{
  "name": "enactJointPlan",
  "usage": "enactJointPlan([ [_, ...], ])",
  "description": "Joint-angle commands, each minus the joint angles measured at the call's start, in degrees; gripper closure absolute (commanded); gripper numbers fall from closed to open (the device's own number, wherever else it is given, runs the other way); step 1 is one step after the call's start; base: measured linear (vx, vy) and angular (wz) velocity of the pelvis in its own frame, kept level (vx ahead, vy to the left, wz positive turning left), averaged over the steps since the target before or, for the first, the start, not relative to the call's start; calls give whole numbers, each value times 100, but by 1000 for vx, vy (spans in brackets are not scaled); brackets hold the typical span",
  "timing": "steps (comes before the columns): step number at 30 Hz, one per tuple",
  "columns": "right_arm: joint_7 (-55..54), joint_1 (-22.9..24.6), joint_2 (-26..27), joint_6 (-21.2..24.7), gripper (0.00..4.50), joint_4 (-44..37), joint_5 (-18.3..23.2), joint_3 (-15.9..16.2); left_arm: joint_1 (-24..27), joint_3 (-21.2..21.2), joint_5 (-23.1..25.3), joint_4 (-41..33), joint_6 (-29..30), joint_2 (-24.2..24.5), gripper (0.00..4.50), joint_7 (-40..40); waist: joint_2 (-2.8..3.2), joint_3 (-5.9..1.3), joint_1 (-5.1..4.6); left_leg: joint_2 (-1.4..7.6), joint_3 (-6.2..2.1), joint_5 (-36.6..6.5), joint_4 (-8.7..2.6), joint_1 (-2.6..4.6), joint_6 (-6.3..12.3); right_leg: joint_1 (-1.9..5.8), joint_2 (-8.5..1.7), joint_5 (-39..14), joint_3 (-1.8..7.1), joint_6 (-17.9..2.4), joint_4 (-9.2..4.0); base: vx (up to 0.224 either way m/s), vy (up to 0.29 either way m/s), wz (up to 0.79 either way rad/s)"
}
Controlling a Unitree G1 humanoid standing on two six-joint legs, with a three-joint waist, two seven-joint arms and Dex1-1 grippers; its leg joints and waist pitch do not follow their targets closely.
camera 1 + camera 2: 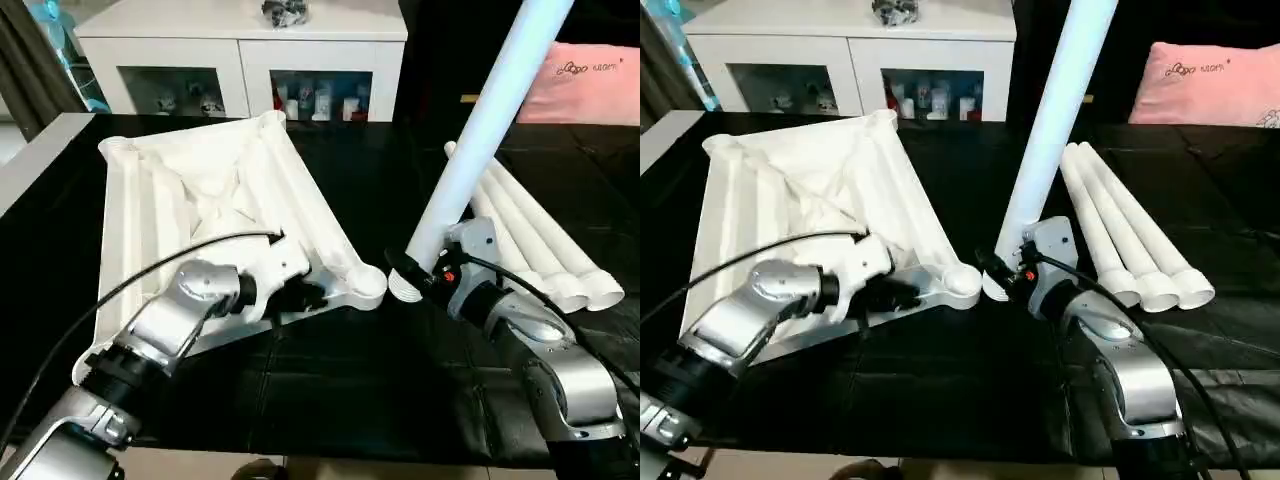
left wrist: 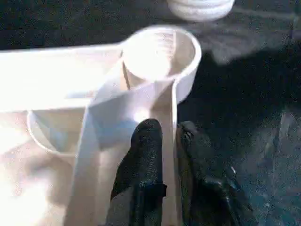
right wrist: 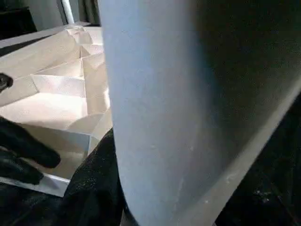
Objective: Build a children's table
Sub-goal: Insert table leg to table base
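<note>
- Left eye view: the tabletop (image 1: 215,215) is lying ribbed side up on the black table (image 1: 380,395), filling the left half of the frame. The left gripper (image 1: 300,293) is sitting at its near rim, left of the corner socket (image 1: 366,283) at centre. The right gripper (image 1: 428,273) is grasping the held leg (image 1: 490,125) low down, so the leg is rising to the upper right. Its ridged end is hanging just right of that socket, not yet in.
- Right eye view: three spare legs (image 1: 1130,235) are lying side by side at right, open ends facing the lower right. In the cabinet (image 1: 855,60) at the top, small items are standing behind glass, too small to name.
- Left wrist view: the left fingers (image 2: 143,162) are clenching a thin upright rim wall between them. The socket is sitting hollow and unfilled at upper centre.
- Right wrist view: the leg is crowding the frame, with one black finger (image 3: 96,181) pressing against its side.
- Handling, as a judgement: the hollow plastic is probably light and stiff but smooth, so the long leg could pivot in a low grip. Holding near the ridged end is helping aim, and the rim wall is a sound place to steady the top.
</note>
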Motion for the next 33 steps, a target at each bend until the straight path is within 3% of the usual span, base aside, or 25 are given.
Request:
enactJointPlan([
  [1, 69, -38, 0, -72, 257, 41, 52, 0, -66, 88, 33, -1, -4, 70, 346, 26, -75, -381, 12, 456, -229, -991, -417, 174, 143, 154, -605, -626, 301, -1118, -471, 0, 0, 0],
  [6, 85, -83, 9, -110, 257, 111, 68, -22, 9, 145, 81, -100, 297, 30, 316, 32, -72, -383, 21, 451, -220, -899, -404, 170, 176, 153, -613, -599, 305, -1117, -468, 0, 0, 0],
  [12, 71, -92, 30, -92, 257, 114, 79, -52, 36, 210, -42, 8, 671, -64, 313, 12, -81, -378, 17, 447, -206, -930, -403, 173, 174, 150, -610, -670, 301, -1126, -476, 0, 0, 0],
  [13, 68, -90, 31, -91, 257, 112, 78, -53, 39, 217, -67, 11, 743, -71, 286, -2, -81, -379, 19, 448, -211, -923, -405, 171, 181, 152, -610, -679, 299, -1123, -476, 0, 0, 0],
  [17, 68, -78, 35, -92, 257, 112, 73, -68, 36, 216, -69, -15, 946, -84, 274, -24, -71, -383, 20, 450, -212, -926, -407, 173, 180, 150, -608, -694, 302, -1107, -482, 0, 0, 0],
  [18, 67, -72, 39, -92, 257, 115, 76, -70, 36, 209, 9, -18, 1000, -100, 247, 59, -74, -385, 20, 449, -212, -902, -406, 168, 189, 153, -606, -645, 301, -1110, -476, 0, 0, 0],
  [20, 63, -74, 48, -90, 257, 119, 77, -64, 27, 177, 74, 10, 1006, -112, 236, 90, -78, -382, 24, 448, -212, -884, -401, 164, 216, 154, -611, -616, 301, -1119, -483, 0, 0, 0],
  [27, 71, -108, 58, -86, 257, 141, 76, -50, 34, 189, 71, -13, 1112, -166, 236, 107, -82, -378, 22, 450, -212, -918, -407, 168, 207, 150, -609, -698, 301, -1104, -489, 0, 0, 0],
  [28, 72, -110, 58, -87, 257, 143, 76, -49, 35, 192, 70, -17, 1123, -169, 266, 108, -83, -375, 21, 449, -211, -933, -408, 165, 205, 151, -613, -738, 302, -1100, -495, 0, 0, 0],
  [33, 80, -117, 57, -87, 257, 143, 64, -42, 41, 211, 114, -11, 1161, -193, 306, 154, -65, -378, 21, 450, -216, -946, -410, 165, 196, 150, -611, -722, 303, -1093, -494, 0, 0, 0],
])
